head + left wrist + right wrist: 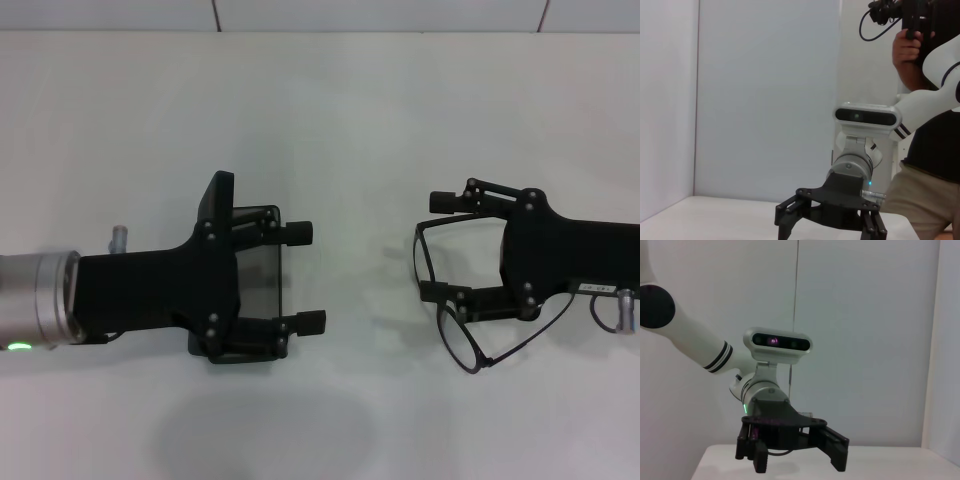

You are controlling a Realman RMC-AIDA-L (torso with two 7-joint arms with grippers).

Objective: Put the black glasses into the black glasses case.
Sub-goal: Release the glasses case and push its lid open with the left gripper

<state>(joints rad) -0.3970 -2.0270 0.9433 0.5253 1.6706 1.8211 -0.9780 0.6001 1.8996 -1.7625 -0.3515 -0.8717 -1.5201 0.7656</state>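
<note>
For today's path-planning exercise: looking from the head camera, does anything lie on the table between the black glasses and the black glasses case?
Nothing visible does. The stretch of white table between the black glasses under the right gripper and the black glasses case under the left gripper is bare.

Head cam looks steeply down, close, on the white table (330,110); each wrist cam faces level across it at the opposite arm, w/ left gripper (795,450) & right gripper (827,217) shared w/ head view.
</note>
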